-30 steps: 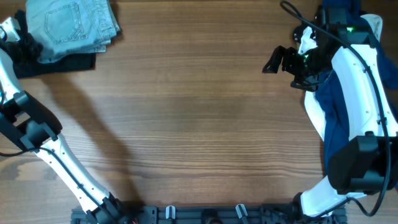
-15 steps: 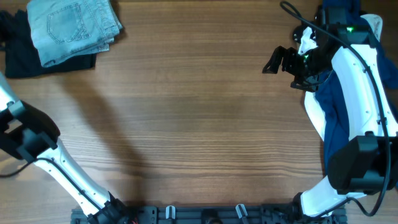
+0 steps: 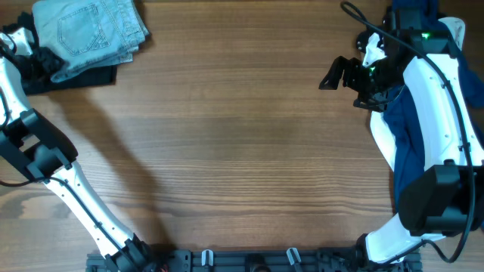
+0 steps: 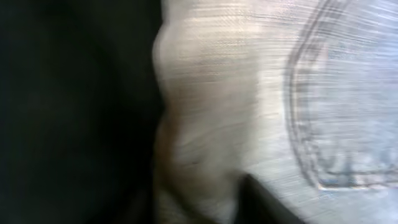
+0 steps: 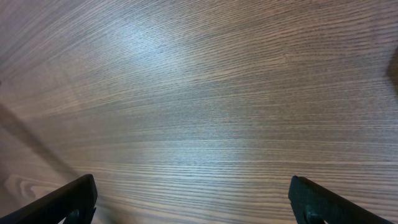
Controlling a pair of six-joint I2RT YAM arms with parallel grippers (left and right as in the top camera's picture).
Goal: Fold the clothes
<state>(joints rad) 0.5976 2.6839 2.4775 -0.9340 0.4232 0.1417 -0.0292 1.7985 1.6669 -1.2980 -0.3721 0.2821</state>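
Observation:
Folded light-blue denim jeans (image 3: pixel 91 30) with a stitched back pocket lie at the far left corner, on top of a black garment (image 3: pixel 76 77). My left gripper (image 3: pixel 41 60) is at the jeans' left edge, over the black garment. The left wrist view is blurred: denim with pocket stitching (image 4: pixel 323 93) fills the right and black cloth (image 4: pixel 74 112) the left. Only one dark finger shows, so its state is unclear. My right gripper (image 3: pixel 336 73) hangs open and empty over bare wood (image 5: pixel 196 199). A navy garment (image 3: pixel 404 143) lies at the right edge under the right arm.
The wooden table (image 3: pixel 242 151) stretches between the two piles. The right arm's white links and cables cover much of the navy pile. A black rail with clips (image 3: pixel 249 261) runs along the front edge.
My left arm swung out to the left and came back to the jeans' left edge. The jeans shifted slightly to the right. The right arm has not moved.

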